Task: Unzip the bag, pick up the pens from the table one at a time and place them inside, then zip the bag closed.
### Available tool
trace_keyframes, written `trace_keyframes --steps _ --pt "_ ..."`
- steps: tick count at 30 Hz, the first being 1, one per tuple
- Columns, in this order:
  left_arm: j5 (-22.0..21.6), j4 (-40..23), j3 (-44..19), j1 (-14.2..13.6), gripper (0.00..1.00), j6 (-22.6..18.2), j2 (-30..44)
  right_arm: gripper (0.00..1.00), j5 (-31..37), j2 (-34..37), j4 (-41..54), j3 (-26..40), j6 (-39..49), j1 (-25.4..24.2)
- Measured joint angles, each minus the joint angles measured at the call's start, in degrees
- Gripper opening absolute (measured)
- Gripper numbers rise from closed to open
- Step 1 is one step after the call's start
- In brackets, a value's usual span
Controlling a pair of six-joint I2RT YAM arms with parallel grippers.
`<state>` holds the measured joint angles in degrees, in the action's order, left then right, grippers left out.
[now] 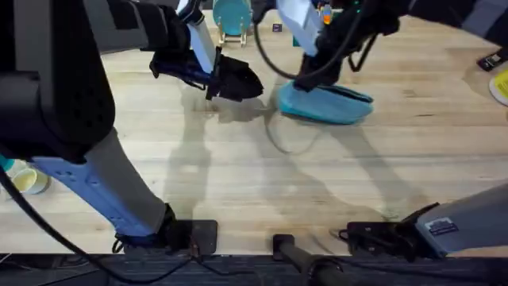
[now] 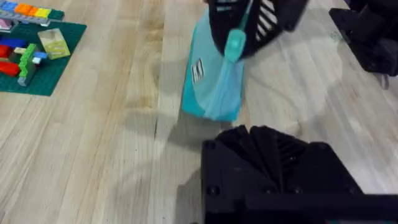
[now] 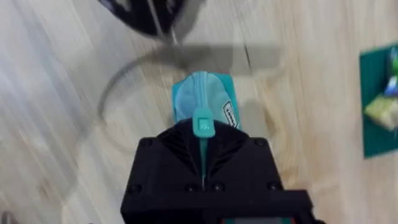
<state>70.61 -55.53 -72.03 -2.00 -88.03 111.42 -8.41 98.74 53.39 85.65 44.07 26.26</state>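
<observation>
The light blue bag (image 1: pixel 325 105) lies on the table (image 1: pixel 238 183) at the back, right of the middle. My right gripper (image 1: pixel 305 83) stands over its left end. In the right wrist view the right gripper (image 3: pixel 203 134) is shut on the teal zipper pull tab (image 3: pixel 203 121), with the bag (image 3: pixel 202 93) running away from it. The left wrist view has the bag (image 2: pixel 211 81) end-on, with the tab (image 2: pixel 235 43) in the right gripper (image 2: pixel 249 25). My left gripper (image 1: pixel 242 86) hovers just left of the bag, shut (image 2: pixel 249 134), nothing visible in it. The pens are out of view.
A round blue disc on a wooden stand (image 1: pixel 232 16) sits at the back behind the grippers. A green baseplate with coloured bricks (image 2: pixel 37 56) lies off to one side. A pale cup (image 1: pixel 28 181) stands at the left edge, and a yellow object (image 1: pixel 500 83) at the right edge.
</observation>
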Motion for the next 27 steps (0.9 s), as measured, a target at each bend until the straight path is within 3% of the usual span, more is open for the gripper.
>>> trace_keyframes --steps 4,13,14,19,20,27 --pt "-0.11 0.02 0.0 0.0 0.042 0.0 0.0 0.032 -1.01 0.0 -2.03 0.0 0.0 2.35" --pt "-0.12 0.0 0.0 0.0 0.042 0.0 0.0 0.052 -1.72 0.0 -1.82 0.0 -0.3 2.6" --pt "-0.11 0.0 0.0 0.0 0.045 -0.02 0.0 0.119 -1.74 0.0 -1.82 0.0 -0.51 2.6" --pt "-0.13 0.02 0.0 0.0 0.047 -0.01 0.0 0.854 -1.99 -0.59 -2.1 0.02 -0.56 2.58" --pt "-0.13 0.0 0.0 0.0 0.047 -0.02 0.0 0.961 -1.98 -0.78 -2.11 0.02 -0.4 2.58" --pt "-0.13 0.0 0.0 0.0 0.047 0.0 0.0 0.996 -2.11 -1.4 -1.99 0.02 -0.39 2.58"
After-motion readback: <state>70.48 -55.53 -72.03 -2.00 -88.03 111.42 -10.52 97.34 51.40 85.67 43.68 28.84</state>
